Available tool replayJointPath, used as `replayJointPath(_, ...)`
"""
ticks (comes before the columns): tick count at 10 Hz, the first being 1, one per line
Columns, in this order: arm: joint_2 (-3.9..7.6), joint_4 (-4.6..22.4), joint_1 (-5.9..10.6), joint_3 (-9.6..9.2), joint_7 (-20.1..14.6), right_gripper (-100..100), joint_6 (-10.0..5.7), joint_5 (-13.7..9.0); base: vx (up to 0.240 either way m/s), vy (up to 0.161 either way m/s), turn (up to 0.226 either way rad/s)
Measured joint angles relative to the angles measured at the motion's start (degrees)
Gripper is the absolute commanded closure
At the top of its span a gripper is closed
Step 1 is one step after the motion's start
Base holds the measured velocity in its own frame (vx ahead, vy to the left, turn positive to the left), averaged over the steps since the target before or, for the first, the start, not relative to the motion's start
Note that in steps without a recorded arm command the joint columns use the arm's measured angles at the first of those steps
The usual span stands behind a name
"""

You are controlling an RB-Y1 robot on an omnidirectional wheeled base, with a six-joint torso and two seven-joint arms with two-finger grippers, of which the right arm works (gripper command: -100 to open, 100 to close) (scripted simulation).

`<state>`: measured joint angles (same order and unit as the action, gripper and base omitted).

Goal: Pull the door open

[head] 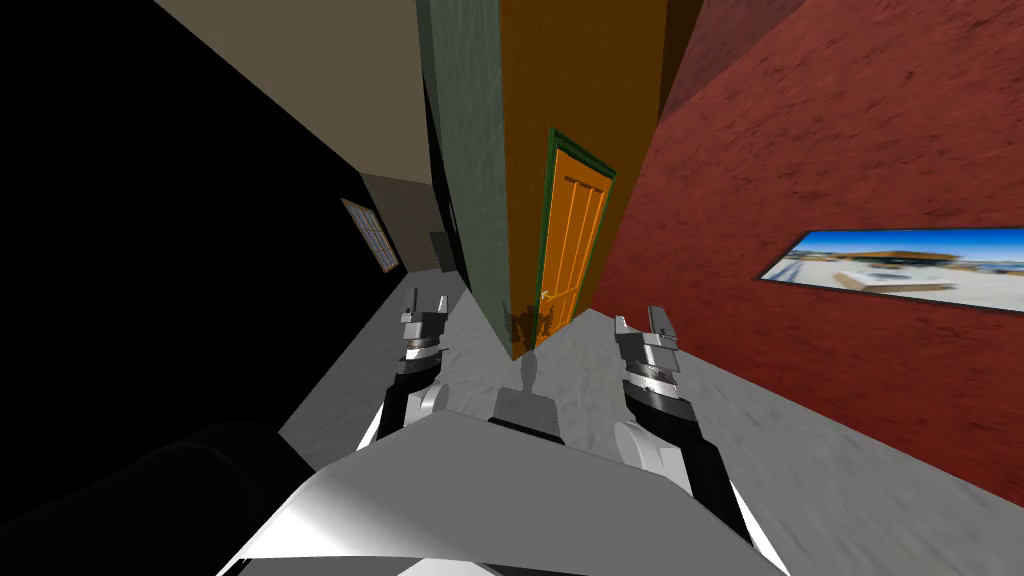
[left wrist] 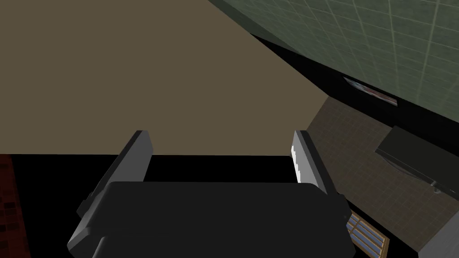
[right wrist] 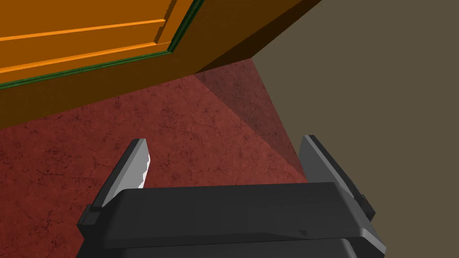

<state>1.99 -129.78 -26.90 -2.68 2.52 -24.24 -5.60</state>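
Note:
An orange panelled door [head: 572, 235] in a dark green frame stands shut in an orange wall ahead of me, with a small pale handle [head: 548, 294] low on its left side. Its top corner [right wrist: 89, 31] appears in the right wrist view, above the gripper. My right gripper [head: 640, 322] is raised to the right of the door, short of it, fingers [right wrist: 134, 168] open and empty. My left gripper [head: 427, 302] is raised left of the wall's corner, fingers [left wrist: 309, 159] open and empty.
A green tiled wall [head: 470, 180] meets the orange wall at a corner straight ahead. A dark red wall [head: 850, 200] with a landscape picture [head: 900, 265] runs along the right. Grey floor [head: 800, 450] spreads to the right; a black area lies left.

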Motion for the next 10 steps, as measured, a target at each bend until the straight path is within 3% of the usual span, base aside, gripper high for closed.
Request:
replayJointPath(5,1.19,6.8,1.97,-0.62,-1.0,-100,-2.19,0.0,0.081,-0.061,0.102)
replayJointPath(8,2.18,10.7,4.01,-0.27,-1.9,-100,-2.51,-0.4,0.072,-0.066,0.120)
replayJointPath(10,2.32,14.0,4.81,-1.01,-2.0,-100,-3.76,-0.1,0.075,-0.076,0.116)
